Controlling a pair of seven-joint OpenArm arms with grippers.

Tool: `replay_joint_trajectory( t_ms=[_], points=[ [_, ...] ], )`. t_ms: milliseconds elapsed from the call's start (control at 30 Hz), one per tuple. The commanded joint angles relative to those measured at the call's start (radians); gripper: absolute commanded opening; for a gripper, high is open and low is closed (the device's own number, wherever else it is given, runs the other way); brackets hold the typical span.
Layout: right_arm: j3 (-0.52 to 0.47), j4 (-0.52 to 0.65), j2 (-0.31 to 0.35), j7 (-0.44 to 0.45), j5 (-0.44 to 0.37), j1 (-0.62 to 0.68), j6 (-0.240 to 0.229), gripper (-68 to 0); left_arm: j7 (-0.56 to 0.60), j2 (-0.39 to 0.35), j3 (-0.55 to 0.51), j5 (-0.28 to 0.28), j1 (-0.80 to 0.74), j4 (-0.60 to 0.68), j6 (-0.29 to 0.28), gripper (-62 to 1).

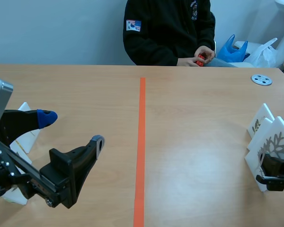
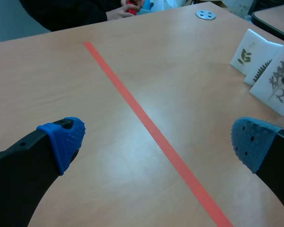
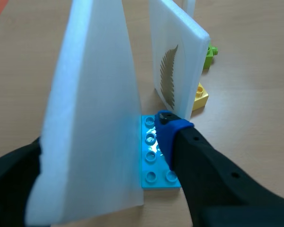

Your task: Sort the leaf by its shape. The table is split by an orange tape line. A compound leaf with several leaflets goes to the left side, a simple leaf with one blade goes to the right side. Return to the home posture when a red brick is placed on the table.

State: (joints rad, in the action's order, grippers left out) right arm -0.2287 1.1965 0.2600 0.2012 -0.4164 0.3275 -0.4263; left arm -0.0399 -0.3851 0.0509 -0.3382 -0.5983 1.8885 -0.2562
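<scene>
My right gripper (image 1: 270, 171) (image 3: 99, 137) is at the table's right edge, open, with its fingers on either side of a white card (image 1: 274, 142) (image 3: 94, 109). That card shows a dark branched leaf print and stands on a light blue brick base (image 3: 157, 158). A narrow gap shows between the card and the blue-padded right finger (image 3: 170, 130); the other finger is mostly hidden behind the card. My left gripper (image 1: 73, 128) (image 2: 156, 137) hangs open and holds nothing, left of the orange tape line (image 1: 142, 142) (image 2: 146, 123). A person across the table holds a red brick (image 1: 200, 59) in both hands.
More white leaf cards stand behind the straddled one: a fern-like print (image 3: 177, 61) on a yellow brick (image 3: 201, 97), and another card (image 1: 260, 120) (image 2: 248, 52). White cards (image 1: 26, 135) also stand at the far left behind my left arm. A grey disc (image 1: 261, 80) lies back right.
</scene>
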Motion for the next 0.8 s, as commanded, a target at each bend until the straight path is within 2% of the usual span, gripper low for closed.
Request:
replay_joint_trajectory(
  t_ms=[0,100,233,400,500,567,767],
  points=[
    [-0.002,0.018,0.011,0.031,-0.011,-0.009,-0.003,-35.5,0.021,0.002,-0.006,-0.005,-0.005,0.004,-0.002,1.4],
    [-0.002,0.018,0.011,0.055,-0.011,-0.009,-0.003,-23.2,0.021,0.002,-0.006,-0.005,-0.005,0.004,-0.002,1.4],
    [-0.01,0.018,0.012,0.085,-0.011,-0.009,-0.003,0.4,0.021,0.002,-0.006,-0.005,-0.005,0.004,-0.002,1.4],
    [-0.051,0.02,0.012,0.075,-0.011,-0.008,-0.013,0.4,0.021,0.002,-0.006,-0.005,-0.005,0.004,-0.002,1.4],
    [-0.089,0.04,0.012,0.048,-0.011,-0.002,-0.048,0.4,0.021,0.002,-0.006,-0.005,-0.005,0.004,-0.002,1.4],
    [-0.111,0.073,0.012,0.035,-0.011,0.008,-0.067,0.4,0.02,0.002,-0.006,-0.005,-0.005,0.004,-0.002,1.4],
    [-0.153,0.23,0.012,-0.034,-0.011,0.056,-0.069,0.4,0.021,0.002,-0.006,-0.005,-0.005,0.004,-0.002,1.4]
  ],
)
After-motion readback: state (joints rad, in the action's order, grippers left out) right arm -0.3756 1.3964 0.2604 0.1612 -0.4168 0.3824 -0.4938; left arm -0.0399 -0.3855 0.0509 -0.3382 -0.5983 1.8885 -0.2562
